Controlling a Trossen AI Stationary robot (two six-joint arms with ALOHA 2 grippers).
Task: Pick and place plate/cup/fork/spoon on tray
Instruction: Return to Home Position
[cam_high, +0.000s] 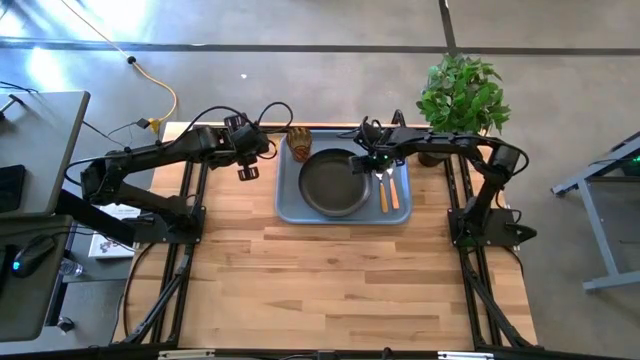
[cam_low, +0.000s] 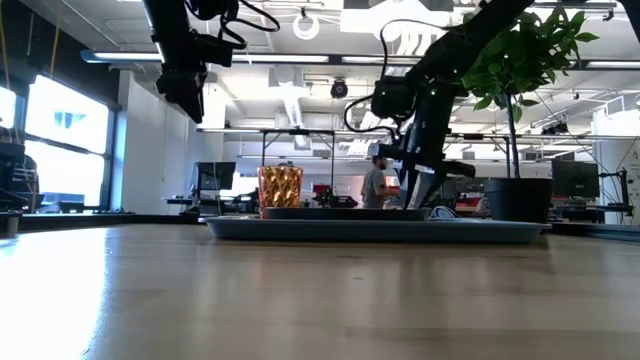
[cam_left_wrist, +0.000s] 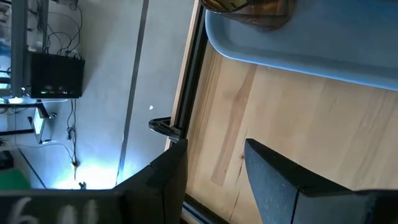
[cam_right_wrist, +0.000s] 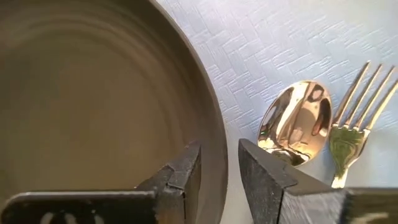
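Note:
The blue-grey tray (cam_high: 290, 205) lies at the table's far middle. On it sit the dark plate (cam_high: 330, 183), the amber cup (cam_high: 299, 141) in its far left corner, and the spoon (cam_high: 382, 190) and fork (cam_high: 394, 188) side by side on its right. My right gripper (cam_right_wrist: 219, 171) points down over the plate's right rim, slightly open, one finger inside the rim and one outside. My left gripper (cam_high: 248, 165) is open and empty, raised above the table left of the tray. My right gripper's fingers (cam_right_wrist: 186, 171) stand on either side of the plate's right rim (cam_right_wrist: 216, 149), coming from above. A thin strip of tray shows between the outer finger and the rim. I cannot tell whether the inner finger touches. The plate rests flat on the tray.
A potted plant (cam_high: 460, 95) stands at the table's far right corner, beside my right arm. Bare wooden table (cam_high: 340, 290) stretches from the tray to the near edge. A person (cam_low: 377, 185) stands in the room far behind the table.

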